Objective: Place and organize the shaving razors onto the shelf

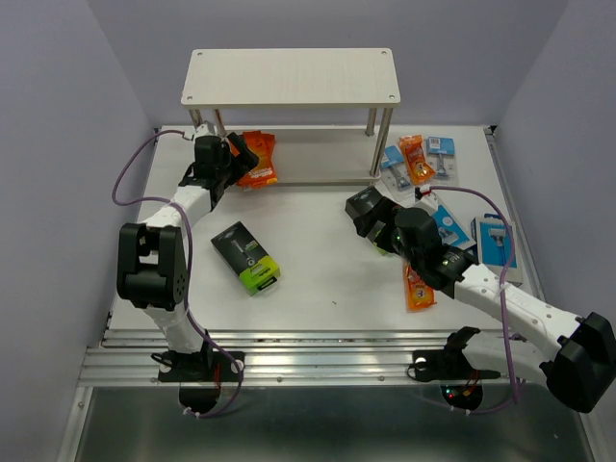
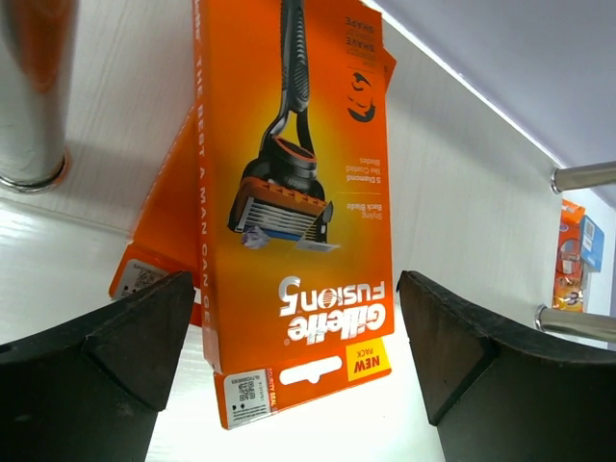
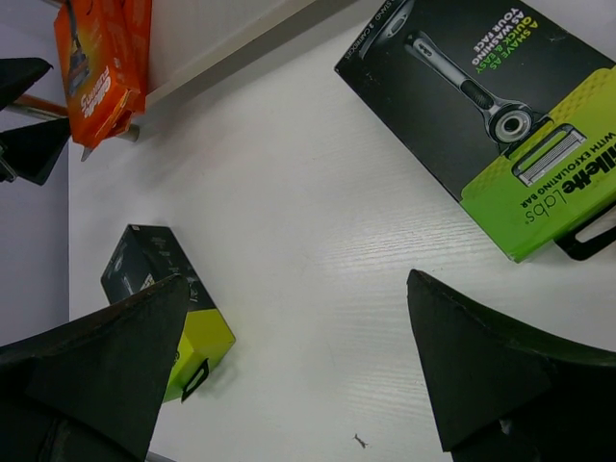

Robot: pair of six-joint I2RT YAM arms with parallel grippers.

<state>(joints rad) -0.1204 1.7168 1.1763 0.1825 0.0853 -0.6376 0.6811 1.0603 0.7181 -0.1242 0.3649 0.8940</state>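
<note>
The shelf stands at the back; two orange razor packs lie on the left of its lower board. In the left wrist view the top orange pack overlaps the second one. My left gripper is open, and in its wrist view its jaws stand either side of the top pack's near end without touching it. My right gripper is open and empty over the table. A black-and-lime box lies just beside it. Another black-and-lime box lies mid-left and also shows in the right wrist view.
Light-blue cards and an orange pack lie right of the shelf. Blue boxes and another orange pack lie by the right arm. A silver post stands close to my left gripper's left finger.
</note>
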